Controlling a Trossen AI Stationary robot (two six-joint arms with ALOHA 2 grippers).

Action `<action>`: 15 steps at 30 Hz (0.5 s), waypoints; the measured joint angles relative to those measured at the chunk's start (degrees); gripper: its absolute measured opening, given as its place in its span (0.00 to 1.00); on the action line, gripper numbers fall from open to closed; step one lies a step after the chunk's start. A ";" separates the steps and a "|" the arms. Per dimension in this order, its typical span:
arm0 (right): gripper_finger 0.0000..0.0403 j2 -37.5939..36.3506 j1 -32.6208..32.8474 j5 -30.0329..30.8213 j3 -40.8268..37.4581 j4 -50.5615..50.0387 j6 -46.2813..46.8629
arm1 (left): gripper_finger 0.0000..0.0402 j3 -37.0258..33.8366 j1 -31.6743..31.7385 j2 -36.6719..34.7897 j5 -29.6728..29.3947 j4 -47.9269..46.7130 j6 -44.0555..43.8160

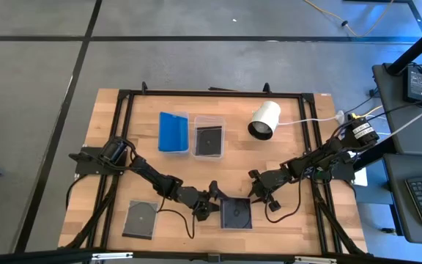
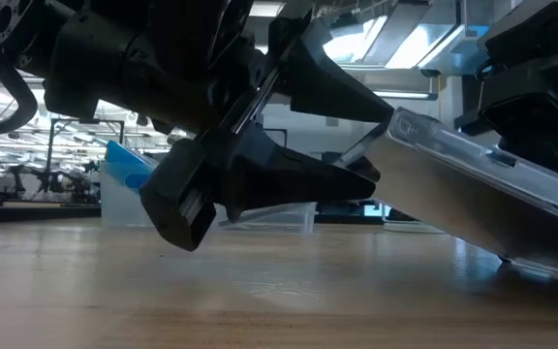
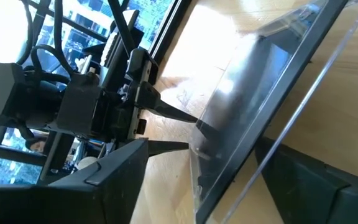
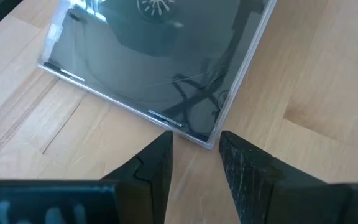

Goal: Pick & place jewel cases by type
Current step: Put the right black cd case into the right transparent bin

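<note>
A dark jewel case (image 1: 237, 214) showing a disc stands tilted near the table's front edge, its left edge (image 2: 396, 120) raised and its right edge (image 2: 536, 266) down by the wood. My left gripper (image 1: 212, 202) is open, one finger above and one below the raised edge. My right gripper (image 1: 258, 192) is part open around the case's far right corner. Another dark case (image 1: 139, 218) lies flat at the front left. A blue case (image 1: 173, 132) and a dark case (image 1: 209, 139) each sit in a clear tub at the back. My left gripper has the case's raised left edge (image 3: 229, 180) between its open fingers, coming almost level from the table's left; whether either finger touches the case I cannot tell. My right gripper holds the case's far right corner (image 4: 209, 138) wedged between its two fingertips (image 4: 229, 144), which meet the two edges running into that corner. It slants down from the table's far right. The case sits tilted in the hold.
A white cylinder (image 1: 264, 119) lies at the back right, beside the two clear tubs (image 1: 211, 120). A black frame (image 1: 215, 93) runs around the work area. Bare wood lies between the tubs and the tilted case.
</note>
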 joint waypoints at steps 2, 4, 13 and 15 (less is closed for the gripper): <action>0.35 0.00 0.00 0.01 0.00 0.00 0.00 | 0.69 0.00 0.00 0.00 0.00 0.00 0.03; 0.35 0.00 0.00 0.02 0.00 0.00 0.01 | 0.64 0.00 0.00 0.00 -0.02 0.00 0.65; 0.35 0.00 0.00 0.04 -0.02 0.00 -0.01 | 0.41 0.00 0.00 0.00 -0.07 0.00 2.01; 0.35 0.00 0.00 0.03 -0.02 -0.01 0.00 | 0.36 0.00 0.00 0.00 -0.08 0.00 2.01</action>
